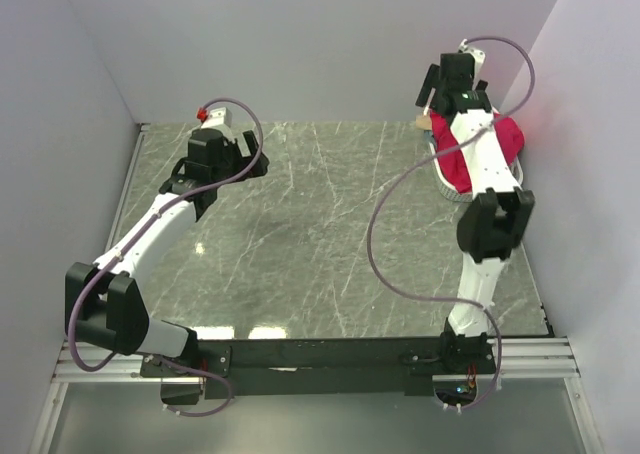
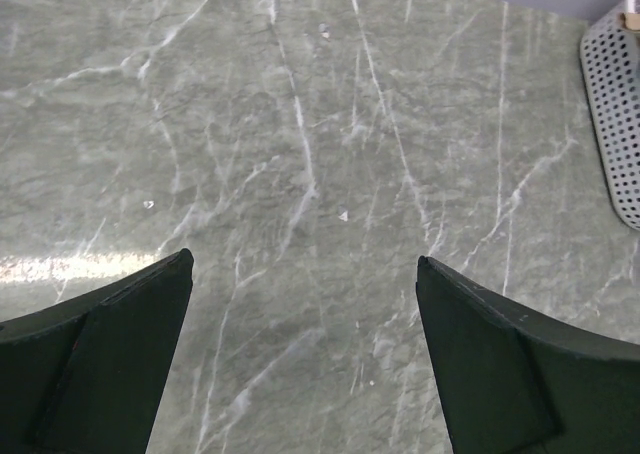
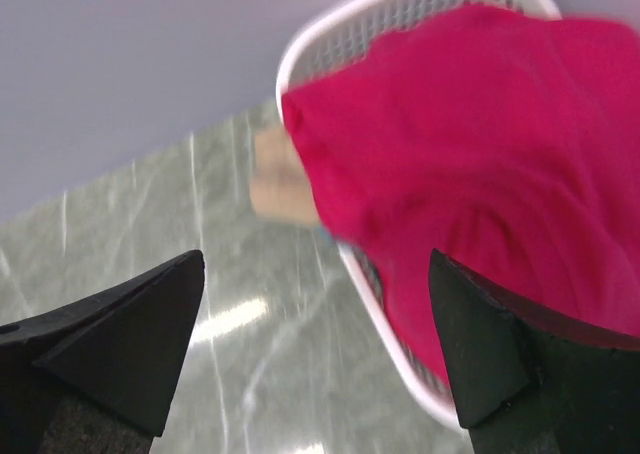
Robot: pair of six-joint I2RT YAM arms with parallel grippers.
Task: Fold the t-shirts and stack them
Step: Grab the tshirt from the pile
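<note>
A red shirt (image 3: 480,154) lies bunched up in a white basket (image 3: 400,4). It fills much of the basket and hangs over part of the rim. A small tan thing (image 3: 280,179) peeks out at the edge of the shirt, just beside the basket's rim. It is too blurry to tell what it is. The basket has lots of little holes in its wall. It stands on a gray surface (image 1: 320,234) with white streaks, at the far right. The right gripper (image 3: 316,264) hangs above the basket and the shirt. Its jaws are spread wide and hold nothing. The left gripper (image 2: 304,258) is well apart from the basket, off to its left across the surface. Its jaws are spread wide too, with only bare surface below them.
</note>
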